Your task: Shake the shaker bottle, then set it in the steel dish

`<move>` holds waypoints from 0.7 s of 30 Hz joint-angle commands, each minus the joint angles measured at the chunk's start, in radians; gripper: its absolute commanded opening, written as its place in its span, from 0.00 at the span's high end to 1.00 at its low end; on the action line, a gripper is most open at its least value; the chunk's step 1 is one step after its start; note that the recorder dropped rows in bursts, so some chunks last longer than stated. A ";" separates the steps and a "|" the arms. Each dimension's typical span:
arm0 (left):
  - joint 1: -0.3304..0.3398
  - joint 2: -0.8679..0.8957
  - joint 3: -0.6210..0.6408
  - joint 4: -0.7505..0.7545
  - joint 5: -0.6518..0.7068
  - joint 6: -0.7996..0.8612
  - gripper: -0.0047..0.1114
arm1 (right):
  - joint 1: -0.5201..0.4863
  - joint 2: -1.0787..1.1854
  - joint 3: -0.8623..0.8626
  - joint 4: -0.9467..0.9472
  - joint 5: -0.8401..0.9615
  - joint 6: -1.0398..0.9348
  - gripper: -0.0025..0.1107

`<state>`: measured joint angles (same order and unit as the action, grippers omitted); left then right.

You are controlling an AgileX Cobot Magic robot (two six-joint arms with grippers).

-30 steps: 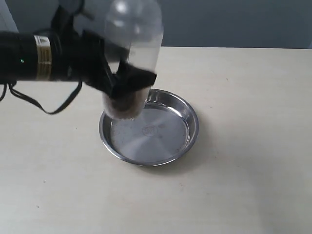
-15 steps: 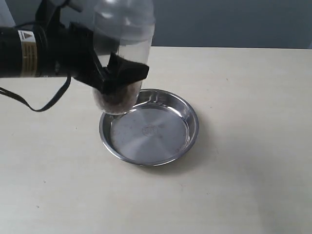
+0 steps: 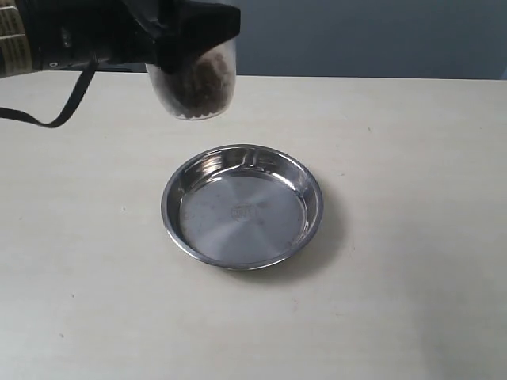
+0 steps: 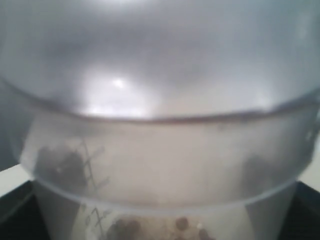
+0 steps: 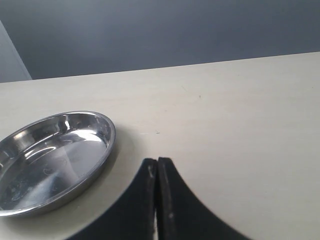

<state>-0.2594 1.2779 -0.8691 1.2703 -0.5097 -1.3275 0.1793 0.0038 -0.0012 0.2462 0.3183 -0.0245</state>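
Observation:
The shaker bottle (image 3: pixel 196 83) hangs high at the upper left of the exterior view, only its lower end with brown granules showing below the frame's top. My left gripper (image 3: pixel 186 36) is shut on the shaker bottle (image 4: pixel 160 145), whose frosted wall fills the left wrist view. The steel dish (image 3: pixel 242 206) lies on the table below and to the right of the bottle, with nothing in it. My right gripper (image 5: pixel 157 167) is shut with nothing in it, hovering over the table beside the steel dish (image 5: pixel 50 160); it does not show in the exterior view.
A pale beige table (image 3: pixel 396 301) spreads all around the dish. A dark grey-blue wall (image 3: pixel 356 36) stands behind the table's far edge. A black cable (image 3: pixel 55 111) loops down from my left arm.
My left gripper has lifted the shaker bottle up and to the left, from in front of the dish's far-left rim to the top of the view. The granules have shifted inside.

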 commanded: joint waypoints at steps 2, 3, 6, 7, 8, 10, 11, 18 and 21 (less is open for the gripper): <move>-0.002 -0.008 -0.006 -0.121 0.201 -0.079 0.96 | 0.001 -0.004 0.001 -0.001 -0.010 -0.002 0.98; -0.002 -0.008 -0.006 -0.115 0.266 -0.076 0.96 | 0.001 -0.004 0.001 -0.001 -0.010 -0.002 0.98; -0.002 -0.008 -0.006 -0.095 0.484 -0.051 0.96 | 0.001 -0.004 0.001 -0.001 -0.010 -0.002 0.98; -0.002 -0.008 -0.006 -0.102 0.523 -0.053 0.96 | 0.001 -0.004 0.001 -0.001 -0.010 -0.002 0.98; -0.002 -0.008 -0.001 -0.120 0.498 -0.053 0.96 | 0.001 -0.004 0.001 -0.001 -0.010 -0.002 0.98; -0.002 -0.008 0.027 -0.114 0.258 -0.051 0.96 | 0.001 -0.004 0.001 -0.001 -0.010 -0.002 0.98; -0.002 0.004 0.043 -0.068 0.050 -0.046 0.96 | 0.001 -0.004 0.001 -0.001 -0.010 -0.002 0.98; -0.002 0.083 0.047 0.127 0.109 -0.121 0.96 | 0.001 -0.004 0.001 -0.001 -0.010 -0.002 0.98; -0.002 0.088 0.047 0.083 0.159 -0.223 0.96 | 0.001 -0.004 0.001 -0.001 -0.010 -0.002 0.98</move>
<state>-0.2703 1.3594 -0.8175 1.4108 -0.4391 -1.4535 0.1793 0.0038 -0.0012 0.2462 0.3183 -0.0245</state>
